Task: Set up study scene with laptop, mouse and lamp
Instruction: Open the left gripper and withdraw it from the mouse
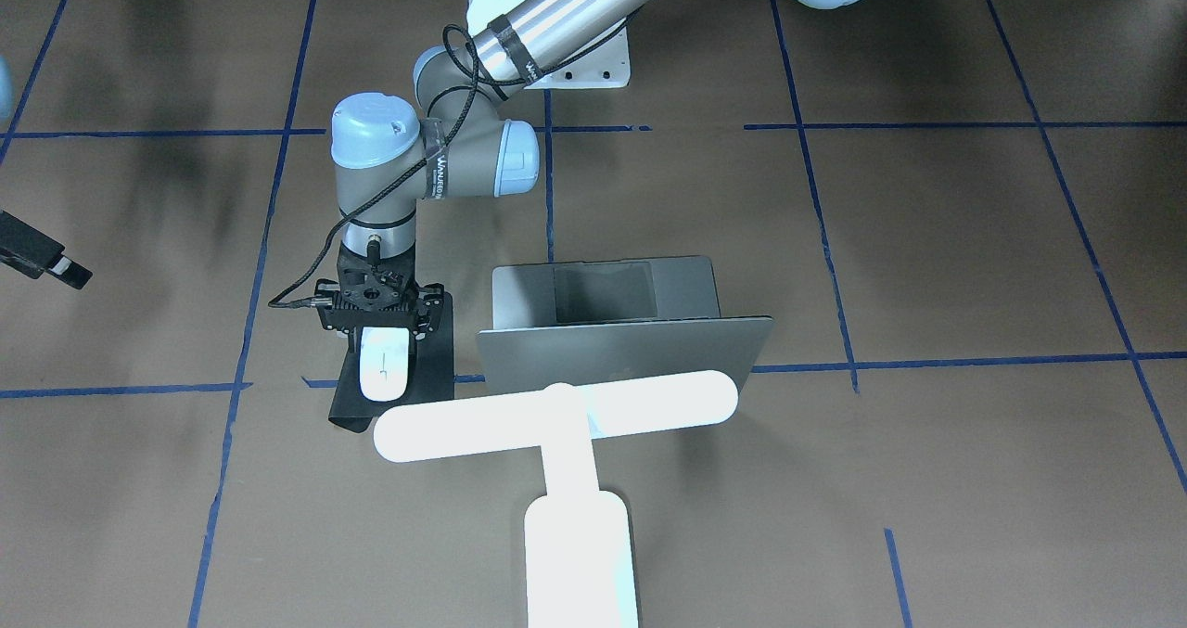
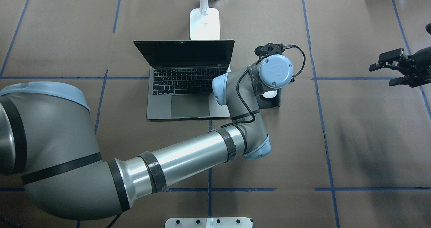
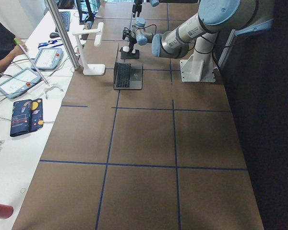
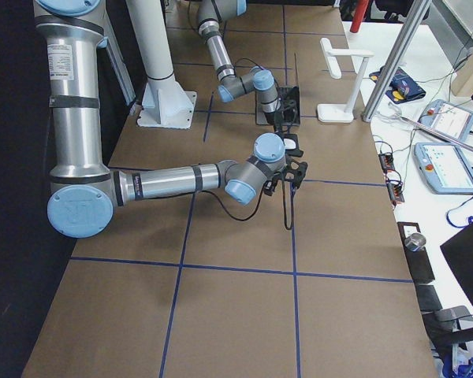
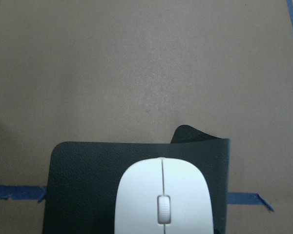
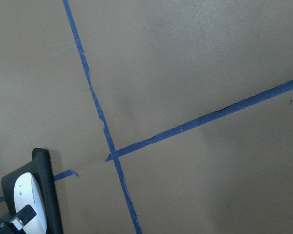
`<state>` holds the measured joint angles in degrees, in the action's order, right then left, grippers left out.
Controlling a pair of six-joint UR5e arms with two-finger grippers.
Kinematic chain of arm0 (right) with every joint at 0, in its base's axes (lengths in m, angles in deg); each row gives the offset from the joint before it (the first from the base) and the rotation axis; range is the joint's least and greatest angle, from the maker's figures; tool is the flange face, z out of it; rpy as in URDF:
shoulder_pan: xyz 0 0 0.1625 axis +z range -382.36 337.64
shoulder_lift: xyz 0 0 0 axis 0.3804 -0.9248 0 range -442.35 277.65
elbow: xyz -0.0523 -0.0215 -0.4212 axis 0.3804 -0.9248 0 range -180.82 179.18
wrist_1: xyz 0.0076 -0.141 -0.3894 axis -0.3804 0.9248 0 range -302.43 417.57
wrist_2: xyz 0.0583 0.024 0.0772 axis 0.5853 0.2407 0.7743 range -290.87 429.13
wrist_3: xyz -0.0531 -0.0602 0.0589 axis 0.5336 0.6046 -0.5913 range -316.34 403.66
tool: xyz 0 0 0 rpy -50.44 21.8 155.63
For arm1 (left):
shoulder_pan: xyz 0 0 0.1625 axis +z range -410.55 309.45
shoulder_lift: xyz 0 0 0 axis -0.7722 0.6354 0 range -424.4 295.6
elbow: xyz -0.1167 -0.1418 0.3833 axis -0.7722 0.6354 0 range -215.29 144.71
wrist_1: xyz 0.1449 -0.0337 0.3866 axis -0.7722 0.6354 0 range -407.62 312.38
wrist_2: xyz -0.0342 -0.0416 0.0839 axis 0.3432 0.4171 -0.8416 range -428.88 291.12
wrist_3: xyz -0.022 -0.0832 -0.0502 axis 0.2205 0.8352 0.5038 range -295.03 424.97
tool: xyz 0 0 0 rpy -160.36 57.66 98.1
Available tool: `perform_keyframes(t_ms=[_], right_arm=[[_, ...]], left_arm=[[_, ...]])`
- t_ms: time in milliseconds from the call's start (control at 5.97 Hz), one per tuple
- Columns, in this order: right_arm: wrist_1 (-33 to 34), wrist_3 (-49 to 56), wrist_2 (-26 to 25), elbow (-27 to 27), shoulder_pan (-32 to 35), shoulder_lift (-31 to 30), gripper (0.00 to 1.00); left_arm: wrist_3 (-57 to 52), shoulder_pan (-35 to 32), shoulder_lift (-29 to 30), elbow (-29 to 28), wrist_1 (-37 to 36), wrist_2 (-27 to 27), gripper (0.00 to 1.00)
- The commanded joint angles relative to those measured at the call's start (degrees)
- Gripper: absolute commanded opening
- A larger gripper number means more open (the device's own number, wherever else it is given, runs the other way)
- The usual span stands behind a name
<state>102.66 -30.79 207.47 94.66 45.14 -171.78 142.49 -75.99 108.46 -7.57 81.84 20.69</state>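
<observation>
Looking down from overhead, the left arm's wrist covered nearly all of the mouse (image 2: 269, 94), leaving only a white sliver. It hid the fingers of the left gripper (image 1: 382, 333) too, so I couldn't say whether they gripped it. The left wrist view cut the mouse off at its bottom edge. The lamp (image 1: 556, 419) was blown out to flat white from the front, with its base running off the bottom, and overhead its bar was clipped at the top. The right gripper (image 2: 384, 73) ran off the overhead view's right edge. From either end of the counter (image 3: 144, 143), the mouse was small but could be made out.
</observation>
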Motion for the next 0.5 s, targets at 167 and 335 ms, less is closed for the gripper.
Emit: perform_keyframes(t_ms=[167,335], right_arm=[[0.0,0.0,0.53,-0.03,0.09,0.04,1.0],[0.0,0.09,0.71,-0.12,0.26,0.04,1.0]], left_arm=[[-0.09,-0.74,1.16,2.5,-0.18,0.87,0.99],[0.0,-0.92,0.99,5.48,-0.79,3.05,0.99]])
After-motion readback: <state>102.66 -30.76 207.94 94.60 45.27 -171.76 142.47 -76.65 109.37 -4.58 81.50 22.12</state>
